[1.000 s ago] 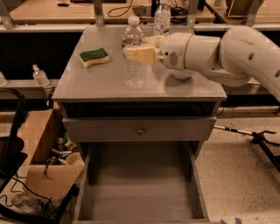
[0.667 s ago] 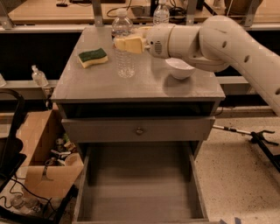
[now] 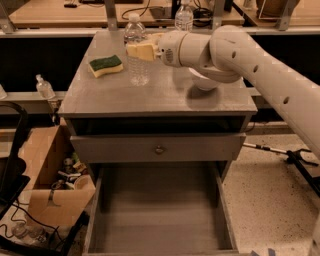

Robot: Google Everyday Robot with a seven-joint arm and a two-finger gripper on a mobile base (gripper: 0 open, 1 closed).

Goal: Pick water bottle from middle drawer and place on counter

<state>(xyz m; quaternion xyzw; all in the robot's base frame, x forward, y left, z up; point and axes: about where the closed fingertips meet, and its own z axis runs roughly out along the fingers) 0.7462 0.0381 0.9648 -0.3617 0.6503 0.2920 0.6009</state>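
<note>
We hold the water bottle (image 3: 137,70) upright over the left-middle part of the counter (image 3: 165,97), gripper (image 3: 131,50) clamped on its upper body, so it hangs without tipping.

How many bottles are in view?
3: water bottle in the gripper just above the counter, another bottle on the desk behind, small bottle at left; clutter may hide more.
</note>
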